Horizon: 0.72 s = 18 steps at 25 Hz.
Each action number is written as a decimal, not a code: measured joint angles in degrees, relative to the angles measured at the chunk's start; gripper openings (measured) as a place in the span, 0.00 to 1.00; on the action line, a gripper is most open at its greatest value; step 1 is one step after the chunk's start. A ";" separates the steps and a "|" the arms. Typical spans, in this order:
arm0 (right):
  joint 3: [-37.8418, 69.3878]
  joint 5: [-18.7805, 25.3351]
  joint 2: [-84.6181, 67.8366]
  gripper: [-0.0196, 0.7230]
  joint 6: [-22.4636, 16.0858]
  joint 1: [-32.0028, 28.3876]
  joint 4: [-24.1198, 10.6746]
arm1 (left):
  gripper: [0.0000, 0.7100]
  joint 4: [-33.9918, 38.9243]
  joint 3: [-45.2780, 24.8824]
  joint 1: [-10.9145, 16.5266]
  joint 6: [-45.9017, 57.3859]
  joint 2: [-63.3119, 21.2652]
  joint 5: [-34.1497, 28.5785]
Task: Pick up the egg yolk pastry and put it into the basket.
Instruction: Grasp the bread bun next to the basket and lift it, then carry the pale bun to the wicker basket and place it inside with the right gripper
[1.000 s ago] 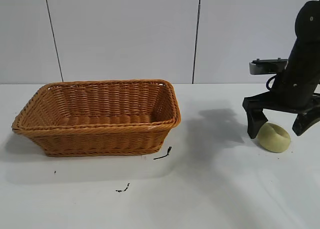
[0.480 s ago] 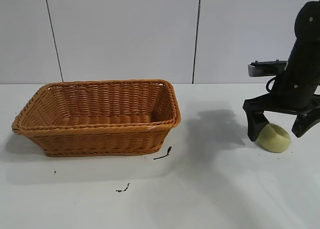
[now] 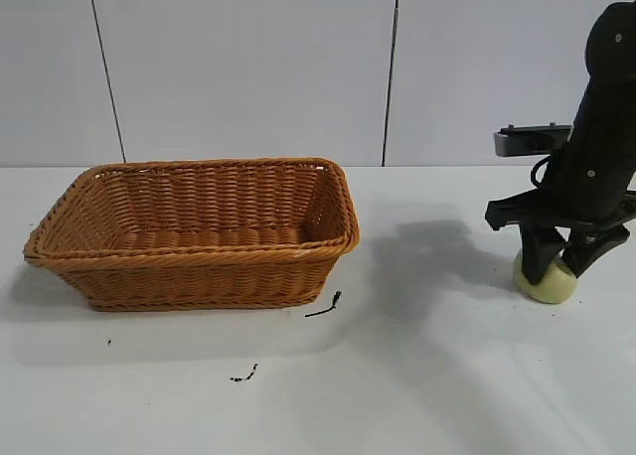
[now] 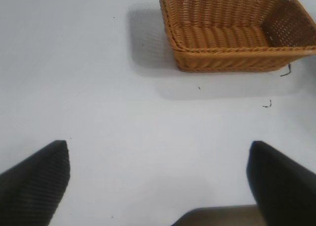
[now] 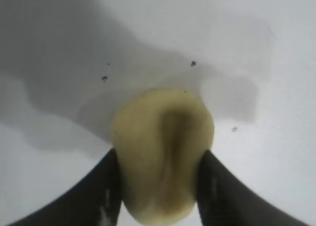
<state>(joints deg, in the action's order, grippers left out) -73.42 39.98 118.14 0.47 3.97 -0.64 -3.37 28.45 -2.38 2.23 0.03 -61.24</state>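
Pinching egg yolk pastry (image 3: 546, 282): right gripper (image 3: 558, 266); basket (image 3: 199, 266) well apart.

wall (image 3: 248, 68): pale panels, 2 dark seams | table (image 3: 417, 376): white, small dark specks

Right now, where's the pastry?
In the exterior view the pastry sits on the table at far right, pinched in the right pincer, well clear of the basket at left.

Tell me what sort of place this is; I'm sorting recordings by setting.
Probably a lab test bench, not a kitchen: a bare white table before plain wall panels, holding only a wicker basket, and the right claw squeezing an egg yolk pastry.
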 joint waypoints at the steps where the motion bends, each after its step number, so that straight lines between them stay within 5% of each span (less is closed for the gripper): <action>1: 0.00 0.00 0.00 0.24 0.00 0.00 0.00 | 0.98 0.00 0.00 0.00 0.00 0.00 0.00; 8: 0.00 -0.03 0.00 0.22 0.00 0.00 0.00 | 0.98 0.00 0.00 0.00 0.00 0.00 0.00; 13: -0.02 -0.03 0.00 0.05 0.00 0.00 0.00 | 0.98 0.00 0.00 0.00 0.00 0.00 0.00; 18: -1.86 2.73 0.00 0.03 0.00 0.00 0.00 | 0.98 0.00 0.00 0.00 0.00 0.00 0.00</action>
<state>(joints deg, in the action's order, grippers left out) -75.27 42.70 118.14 0.47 3.97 -0.64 -3.37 28.45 -2.38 2.23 0.03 -61.24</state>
